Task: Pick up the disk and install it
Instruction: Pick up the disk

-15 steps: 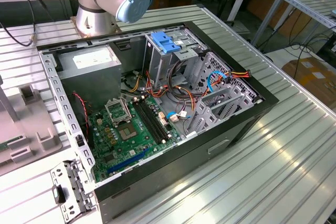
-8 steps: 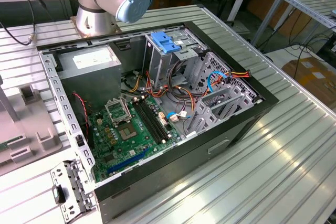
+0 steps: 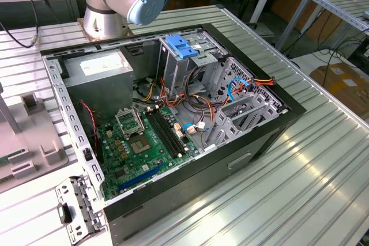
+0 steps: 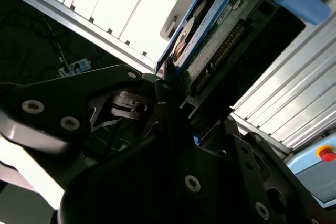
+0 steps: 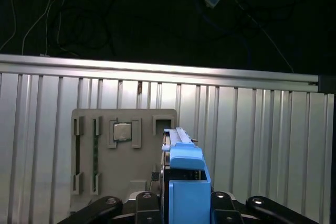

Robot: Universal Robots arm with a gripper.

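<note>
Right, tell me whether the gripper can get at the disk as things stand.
Yes, it seems so. In both wrist views the disk stands on edge between the fingers of the gripper. It looks clamped there already, with nothing in between.

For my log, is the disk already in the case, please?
Out: the disk is clamped in the gripper, near the grey fixture.

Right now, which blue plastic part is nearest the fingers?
The bright blue frame on the disk, clamped between the fingers; the paler ribbed clip sits atop the drive cage.
</note>
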